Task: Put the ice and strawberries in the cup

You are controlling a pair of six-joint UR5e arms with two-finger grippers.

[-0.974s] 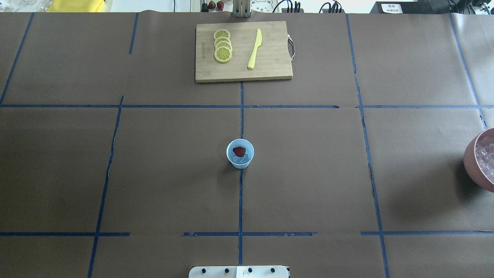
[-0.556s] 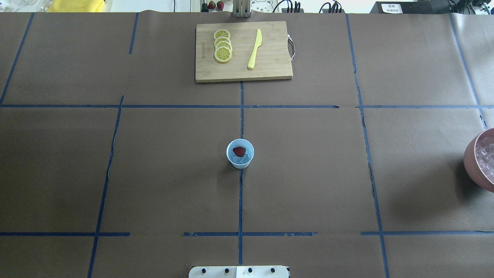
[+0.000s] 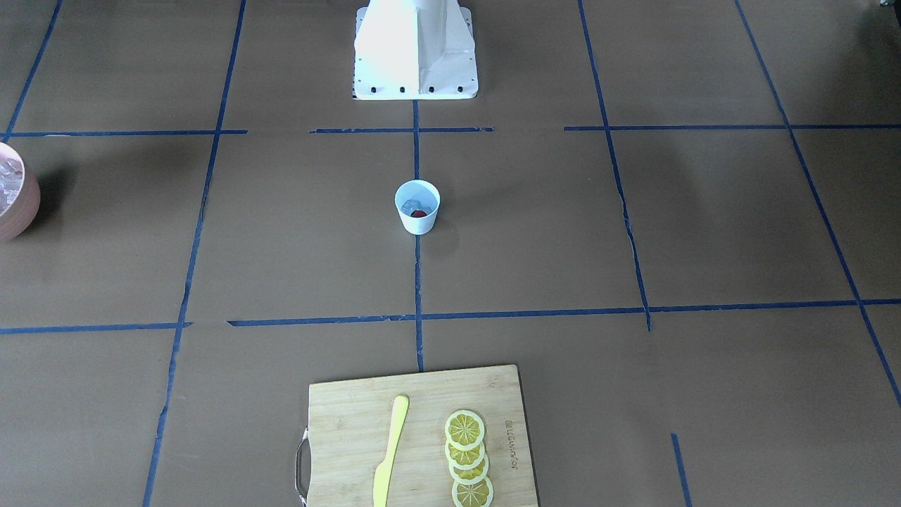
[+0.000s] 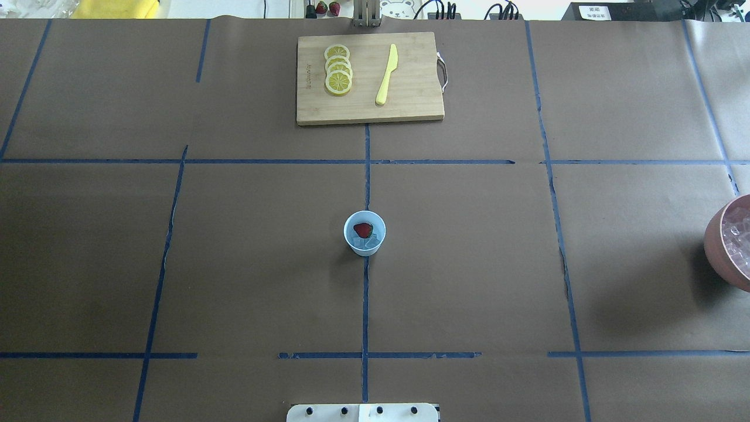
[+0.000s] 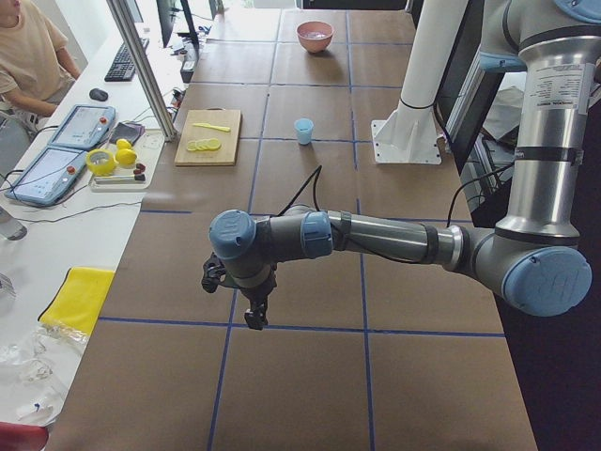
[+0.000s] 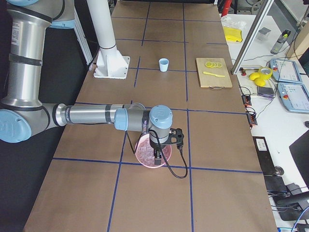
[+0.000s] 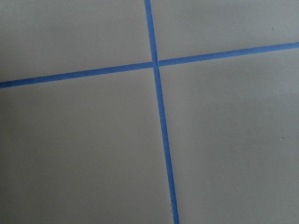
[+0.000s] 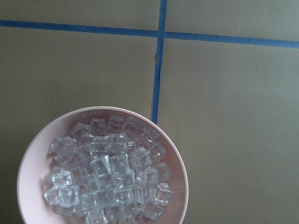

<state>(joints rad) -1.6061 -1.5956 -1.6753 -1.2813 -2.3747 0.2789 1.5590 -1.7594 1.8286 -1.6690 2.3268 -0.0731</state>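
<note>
The small white tapered cup (image 4: pixel 363 252) holds a dark-red rounded strawberry (image 4: pixel 363 229) and clear ice cubes (image 4: pixel 370 241); whether either arm's jaws are open, I cannot tell.

One cup (image 4: pixel 364 232) is counted on the counter (image 4: pixel 469 264), and in it one strawberry (image 4: pixel 363 229) and at least two ice cubes (image 4: pixel 370 241) are seen. One bowl (image 4: pixel 718 243) is counted, filled with a heap of ice (image 8: pixel 110 177) too dense to be numbered. One cutting board (image 4: pixel 410 105) is counted, on which four lemon slices (image 4: pixel 338 69) and one knife (image 4: pixel 387 74) are laid.
</note>
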